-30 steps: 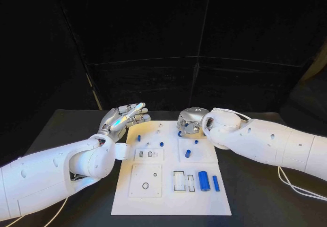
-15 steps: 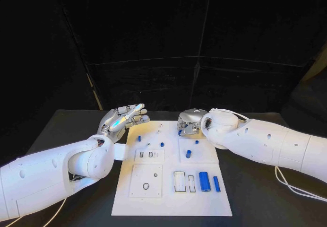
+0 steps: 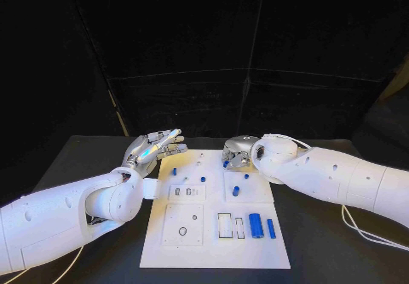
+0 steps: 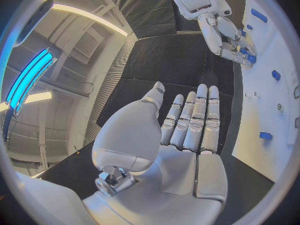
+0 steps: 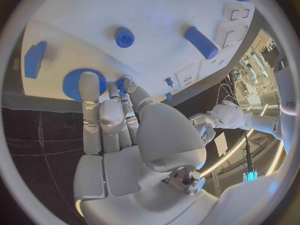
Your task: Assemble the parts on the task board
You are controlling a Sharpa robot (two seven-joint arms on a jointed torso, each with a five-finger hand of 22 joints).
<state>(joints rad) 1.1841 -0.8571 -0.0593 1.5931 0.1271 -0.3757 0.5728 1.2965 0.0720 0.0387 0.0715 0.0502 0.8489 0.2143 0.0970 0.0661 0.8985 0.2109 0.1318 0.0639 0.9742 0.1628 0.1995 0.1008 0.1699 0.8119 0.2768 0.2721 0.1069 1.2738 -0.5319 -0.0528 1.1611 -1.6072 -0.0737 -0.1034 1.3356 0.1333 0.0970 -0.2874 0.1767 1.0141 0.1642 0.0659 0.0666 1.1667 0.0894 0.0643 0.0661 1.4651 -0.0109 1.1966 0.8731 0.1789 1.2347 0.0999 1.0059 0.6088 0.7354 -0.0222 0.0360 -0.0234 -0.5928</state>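
The left hand (image 3: 154, 149) hovers just off the task board's (image 3: 213, 251) far left corner, thumb side up, fingers straight and apart, holding nothing. On the board lie blue parts, among them a large cylinder (image 3: 255, 226) near its right edge. At the board's far edge the right hand (image 3: 237, 152) pinches a small blue part (image 5: 122, 83) between fingertips, beside a blue gear (image 5: 74, 84).
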